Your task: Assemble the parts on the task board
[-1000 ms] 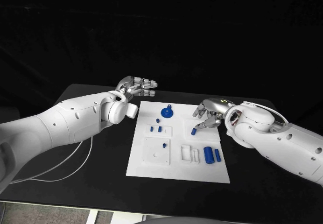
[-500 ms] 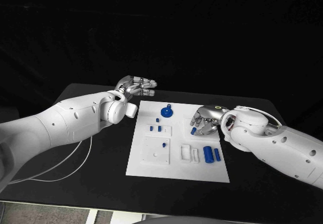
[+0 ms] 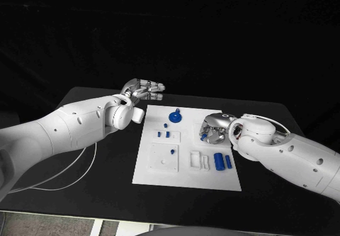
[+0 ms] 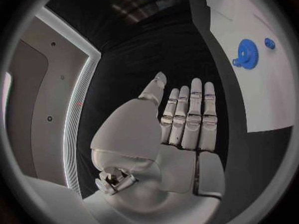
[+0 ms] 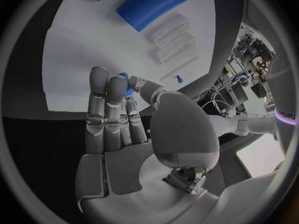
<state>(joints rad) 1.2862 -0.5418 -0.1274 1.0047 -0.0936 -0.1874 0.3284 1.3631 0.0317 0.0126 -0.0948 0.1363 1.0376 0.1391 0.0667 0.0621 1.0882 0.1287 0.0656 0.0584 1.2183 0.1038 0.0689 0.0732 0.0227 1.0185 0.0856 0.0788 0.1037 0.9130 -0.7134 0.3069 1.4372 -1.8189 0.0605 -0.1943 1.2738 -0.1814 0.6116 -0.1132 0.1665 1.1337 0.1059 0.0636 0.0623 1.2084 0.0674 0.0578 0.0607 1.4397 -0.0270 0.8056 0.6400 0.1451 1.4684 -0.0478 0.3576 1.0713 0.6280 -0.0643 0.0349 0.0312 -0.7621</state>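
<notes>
A black table under a dark backdrop carries the white task board at its centre. The left arm enters from nine o'clock and its left robot hand hangs above the bare table just off the board's eleven o'clock corner. In the left wrist view this robot hand is flat and holds nothing, its fingers extended side by side with the thumb set apart.

The right arm enters from four o'clock. Its right robot hand hangs over the board's three o'clock edge, palm turned down toward the plate. In the right wrist view the right robot hand pinches a small blue part between the thumb and the fingertips, the remaining fingers curled alongside.

On the board, a blue gear lies near twelve o'clock, and the left wrist view shows its toothed rim. Small blue pegs stand in a raised white block just below the gear, toward the board's centre. A blue cylinder lies on its side toward four o'clock, with a thinner blue rod just beside it. White ribbed fixtures sit immediately to the cylinder's nine o'clock side.
</notes>
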